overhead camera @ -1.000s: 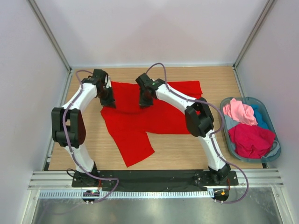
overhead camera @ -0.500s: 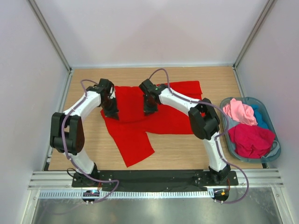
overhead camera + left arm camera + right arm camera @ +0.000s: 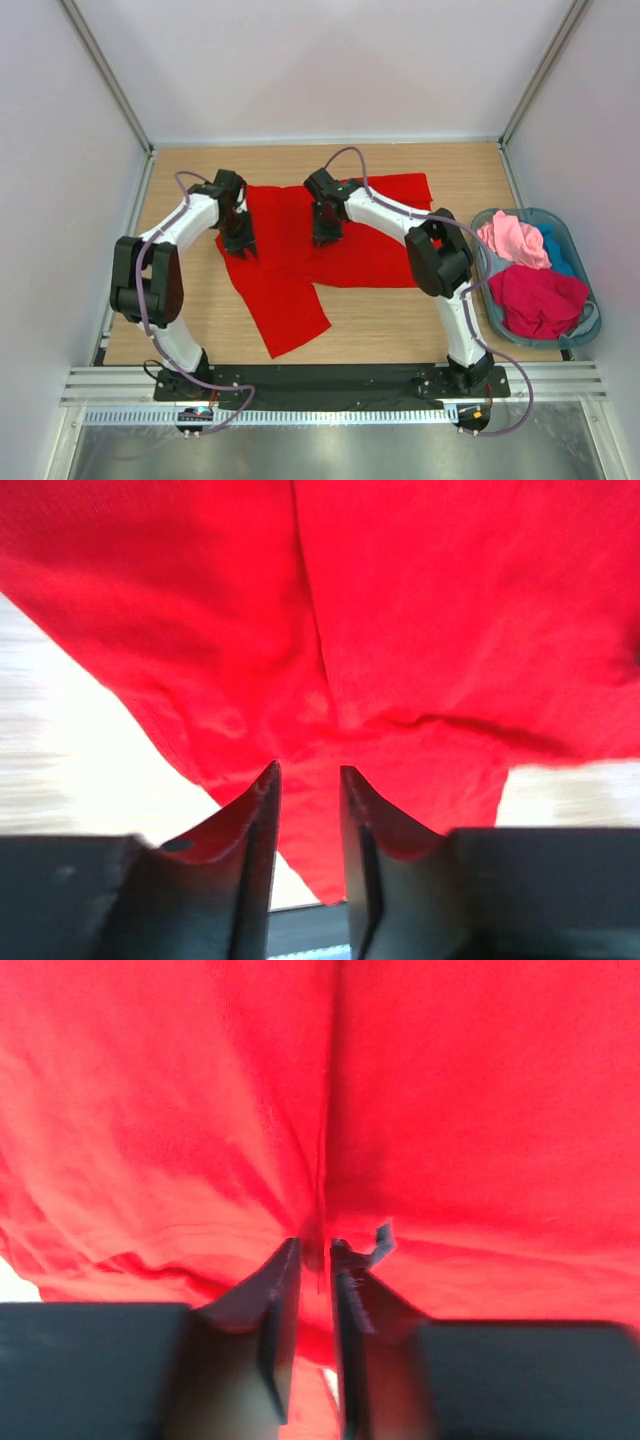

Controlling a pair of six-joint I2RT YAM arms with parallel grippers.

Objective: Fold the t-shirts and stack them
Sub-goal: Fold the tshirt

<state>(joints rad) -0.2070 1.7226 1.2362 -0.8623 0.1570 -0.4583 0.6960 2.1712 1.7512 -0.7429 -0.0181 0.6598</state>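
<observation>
I record the left gripper and right gripper, jaws nearly closed, each opening just over the red t-shirt (no folds held).

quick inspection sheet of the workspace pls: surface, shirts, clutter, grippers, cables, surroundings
surface: wooden table, bare wood showing around the shirt
job's things: bright red cloth t-shirt spread on the table, not yet neatly folded; pink t-shirt, teal-blue t-shirt and crimson t-shirt heaped in the translucent blue-grey plastic basket at the right
clutter: nothing seen
grippers: left gripper and right gripper each opening just over the red cloth, holding nothing
cables: purple-grey cables loop along both arms
surroundings: white enclosure walls; black mounting rail at the near edge
</observation>
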